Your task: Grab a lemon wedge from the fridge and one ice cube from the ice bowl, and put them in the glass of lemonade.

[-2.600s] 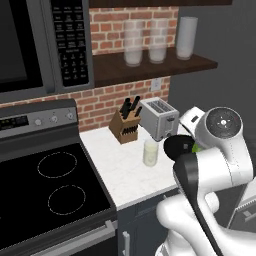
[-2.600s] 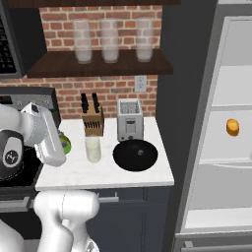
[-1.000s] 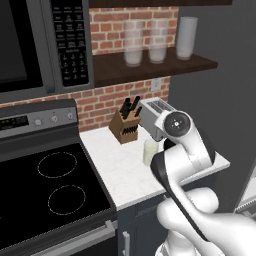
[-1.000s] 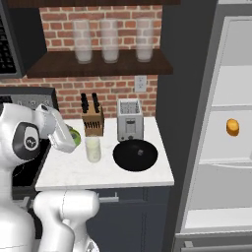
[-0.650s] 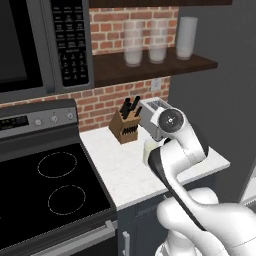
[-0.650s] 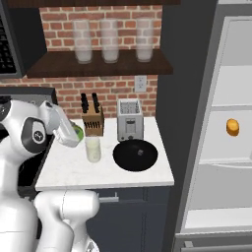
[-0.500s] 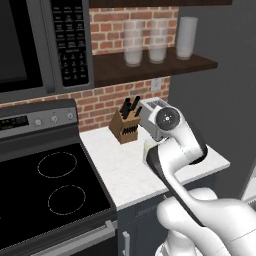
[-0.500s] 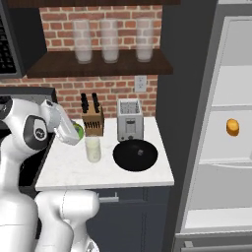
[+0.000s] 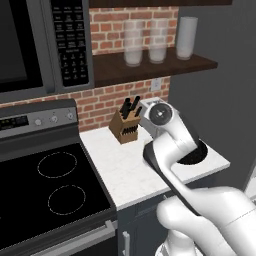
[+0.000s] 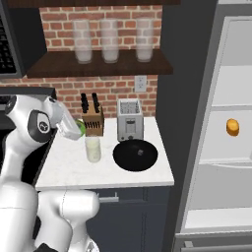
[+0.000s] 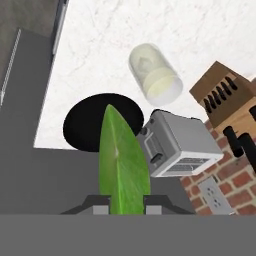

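Smooth green lemon wedge pinched in the clenched gripper, left of the clear glass of lemonade, round black ice bowl, white marbled counter, boxy metal toaster

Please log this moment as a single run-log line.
hand: shut on green lemon wedge | position: left of short clear glass of lemonade | round black ice bowl: untouched

On the counter, the glass of lemonade stands left of the ice bowl, toaster behind.
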{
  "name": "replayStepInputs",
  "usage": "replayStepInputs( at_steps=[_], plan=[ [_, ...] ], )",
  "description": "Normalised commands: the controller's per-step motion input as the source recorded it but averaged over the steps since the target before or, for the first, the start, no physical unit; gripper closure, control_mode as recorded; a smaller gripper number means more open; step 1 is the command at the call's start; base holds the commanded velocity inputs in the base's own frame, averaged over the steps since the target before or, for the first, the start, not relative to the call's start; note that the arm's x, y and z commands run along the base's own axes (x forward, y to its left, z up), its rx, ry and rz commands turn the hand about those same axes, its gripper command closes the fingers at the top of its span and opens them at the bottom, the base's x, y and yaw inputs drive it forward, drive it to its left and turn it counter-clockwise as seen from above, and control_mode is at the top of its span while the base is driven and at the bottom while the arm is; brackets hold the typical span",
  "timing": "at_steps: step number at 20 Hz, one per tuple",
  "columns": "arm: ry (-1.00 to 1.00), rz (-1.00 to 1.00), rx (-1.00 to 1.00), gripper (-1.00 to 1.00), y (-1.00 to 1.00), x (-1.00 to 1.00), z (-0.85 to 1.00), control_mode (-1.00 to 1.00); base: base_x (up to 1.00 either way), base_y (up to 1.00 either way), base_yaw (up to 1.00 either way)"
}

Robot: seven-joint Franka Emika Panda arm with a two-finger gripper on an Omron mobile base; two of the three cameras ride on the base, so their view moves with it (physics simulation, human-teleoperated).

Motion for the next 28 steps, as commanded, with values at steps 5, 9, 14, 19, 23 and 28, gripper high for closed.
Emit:
replayStepInputs(
  at_steps=[5, 9, 14, 19, 23, 28],
  plan=[
    [0.0, 0.0, -0.04, 1.0, 0.0, 0.2, -0.19, -1.0, 0.0, 0.0, 0.0],
    [0.0, 0.0, -0.08, 1.0, 0.03, 0.23, -0.41, -1.0, 0.0, 0.0, 0.0],
    [0.0, 0.0, -0.06, 1.0, 0.05, 0.27, -0.31, -1.0, 0.0, 0.0, 0.0],
    [0.0, 0.0, -0.02, 1.0, 0.1, 0.26, -0.01, -1.0, 0.0, 0.0, 0.0],
    [0.02, 0.0, -0.01, 1.0, 0.16, 0.23, 0.0, -1.0, 0.0, 0.0, 0.0],
    [0.06, 0.0, -0.02, 1.0, 0.2, 0.21, 0.0, -1.0, 0.0, 0.0, 0.0]
  ],
)
